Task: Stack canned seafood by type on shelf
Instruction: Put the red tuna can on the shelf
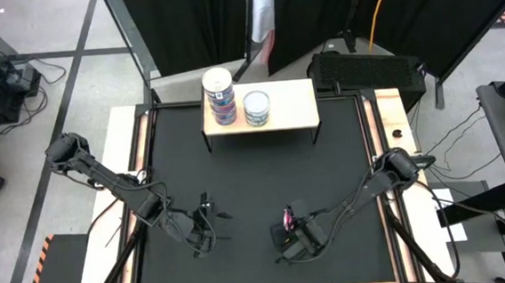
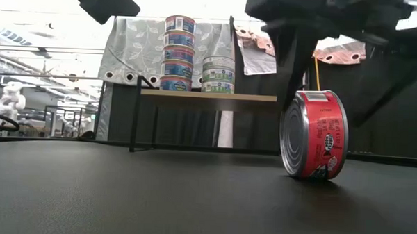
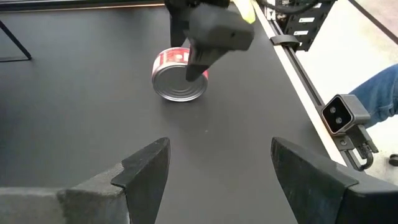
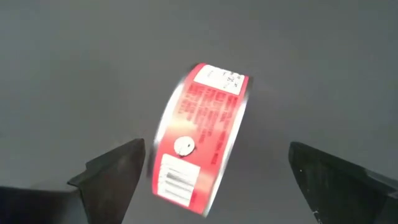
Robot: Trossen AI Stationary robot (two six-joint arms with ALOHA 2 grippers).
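A red-labelled tin (image 2: 312, 134) stands on its rim on the black mat near the table's near edge. It also shows in the high view (image 1: 287, 217), the left wrist view (image 3: 180, 78) and the right wrist view (image 4: 199, 140). My right gripper (image 4: 216, 148) hangs open above it, one finger on either side, apart from it. My left gripper (image 3: 217, 149) is open and empty to the tin's left (image 1: 206, 218). The shelf (image 1: 291, 112) stands at the far edge and carries a tall stack of blue tins (image 2: 178, 53) and a shorter green-white stack (image 2: 218, 73).
Bare black mat (image 1: 255, 177) lies between the grippers and the shelf. The shelf's right half (image 2: 254, 98) is bare. A person's blue trouser leg (image 3: 379, 87) shows beyond the table's near edge. A dark box (image 1: 368, 66) sits behind the table's far right corner.
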